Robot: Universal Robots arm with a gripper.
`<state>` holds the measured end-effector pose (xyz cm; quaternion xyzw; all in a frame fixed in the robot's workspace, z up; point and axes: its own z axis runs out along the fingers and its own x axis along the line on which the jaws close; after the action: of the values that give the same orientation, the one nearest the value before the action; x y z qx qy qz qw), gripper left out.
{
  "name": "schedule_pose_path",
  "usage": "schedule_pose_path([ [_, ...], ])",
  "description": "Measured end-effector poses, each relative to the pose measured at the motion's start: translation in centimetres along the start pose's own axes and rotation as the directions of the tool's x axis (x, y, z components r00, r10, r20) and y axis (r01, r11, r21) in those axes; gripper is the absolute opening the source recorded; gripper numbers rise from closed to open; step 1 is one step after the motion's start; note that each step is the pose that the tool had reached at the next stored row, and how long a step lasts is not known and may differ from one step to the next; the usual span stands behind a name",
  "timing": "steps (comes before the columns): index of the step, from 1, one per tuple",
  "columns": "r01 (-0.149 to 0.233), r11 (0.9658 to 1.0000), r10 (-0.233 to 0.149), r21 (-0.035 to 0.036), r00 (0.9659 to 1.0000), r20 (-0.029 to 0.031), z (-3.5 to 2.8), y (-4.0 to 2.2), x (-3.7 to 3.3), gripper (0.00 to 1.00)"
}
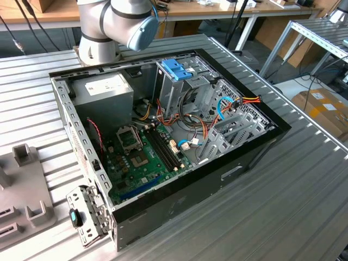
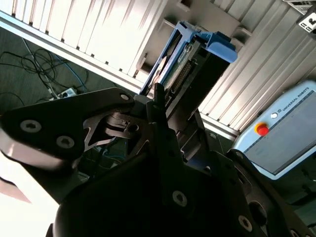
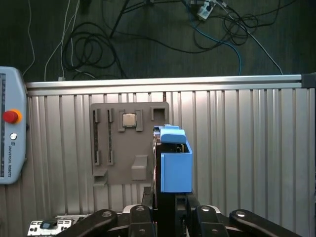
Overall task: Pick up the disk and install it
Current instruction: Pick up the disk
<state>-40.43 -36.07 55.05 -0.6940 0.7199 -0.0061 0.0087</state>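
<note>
We saw the gripper [image 3: 170,205] shut tight on the disk [image 3: 175,168]. Its fingers [image 3: 197,213] squeezed the disk from both flat sides, near one end. The rest of the disk stuck straight out from the gripper, so its long way pointed away from the wrist. In the first wrist view we looked at its thin edge, with the blue rail facing us.

The disk was up in the air. Past it in that view lay the ribbed metal table [image 3: 237,148] and a grey tray [image 3: 131,148] with slots in it. The disk's free end pointed between the tray and the bare table beside it.

In the exterior view the open computer case [image 1: 179,201] sat on the table, and the grey tray [image 1: 24,190] lay at the exterior view's left of it. The drive cage [image 1: 168,87] with its blue bracket [image 1: 176,69] stood inside the case, near the arm [image 1: 117,22]. So we think the disk was well apart from the cage.
</note>
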Motion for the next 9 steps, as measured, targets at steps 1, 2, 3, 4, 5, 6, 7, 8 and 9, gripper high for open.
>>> schedule_pose_path([
  [1,0.0,1.0,0.0,0.0001,1.0,0.0001,0.02,-0.49,-0.02,0.35],
  [2,0.0,1.0,0.0,0.0002,1.0,0.0001,0.03,-0.77,-0.03,0.35],
  [3,0.0,1.0,0.0,0.0001,1.0,0.0001,0.03,-1.05,-0.04,0.35],
  [4,0.0,1.0,0.0,0.0,1.0,0.0,0.03,-1.37,-0.05,0.35],
  [5,0.0,1.0,0.0,0.0001,1.0,0.0001,0.04,-1.72,-0.06,0.35],
  [6,0.0,1.0,0.0,0.0002,1.0,0.0001,0.06,-2.1,-0.08,0.35],
  [7,0.0,1.0,0.0,0.0002,1.0,0.0001,0.06,-2.39,-0.09,0.35],
  [8,0.0,1.0,0.0,0.0001,1.0,0.0,0.07,-2.98,-0.11,0.35],
  [9,0.0,1.0,0.0,0.0,1.0,0.0,0.08,-3.43,-0.13,0.35],
])
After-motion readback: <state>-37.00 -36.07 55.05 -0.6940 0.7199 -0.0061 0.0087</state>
